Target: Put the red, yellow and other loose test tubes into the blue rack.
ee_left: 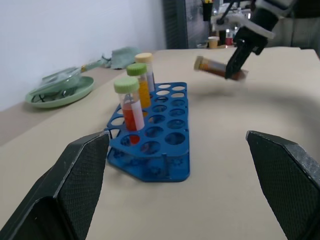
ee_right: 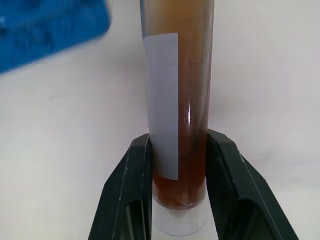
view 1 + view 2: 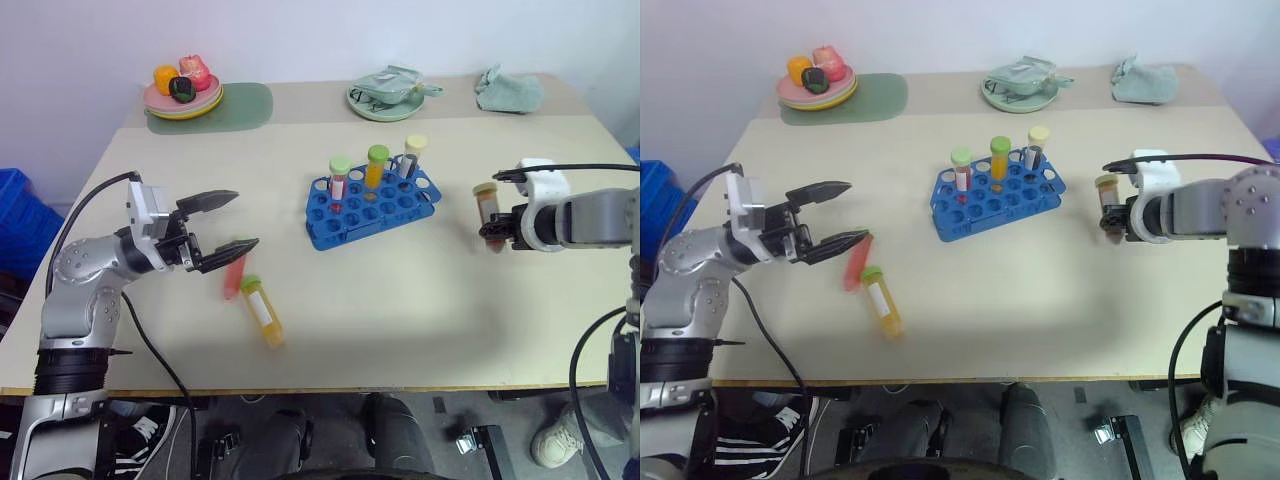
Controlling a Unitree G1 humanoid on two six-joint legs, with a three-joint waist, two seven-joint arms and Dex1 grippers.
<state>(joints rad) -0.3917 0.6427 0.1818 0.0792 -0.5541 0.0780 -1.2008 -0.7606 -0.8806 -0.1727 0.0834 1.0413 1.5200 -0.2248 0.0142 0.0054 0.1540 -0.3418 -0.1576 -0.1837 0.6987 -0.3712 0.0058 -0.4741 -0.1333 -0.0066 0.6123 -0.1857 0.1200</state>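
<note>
Here your left gripper gapes wide above the red tube, the yellow tube lying just nearer on the table. Right of the blue rack, your right gripper clamps the brown tube.

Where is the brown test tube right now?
In the left eye view the brown test tube is on the robot's right, clamped between the jaws of the right gripper above the table, right of the blue rack.

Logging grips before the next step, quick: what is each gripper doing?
Left gripper: open, holding nothing.
Right gripper: shut on the brown tube, off the table.
</note>
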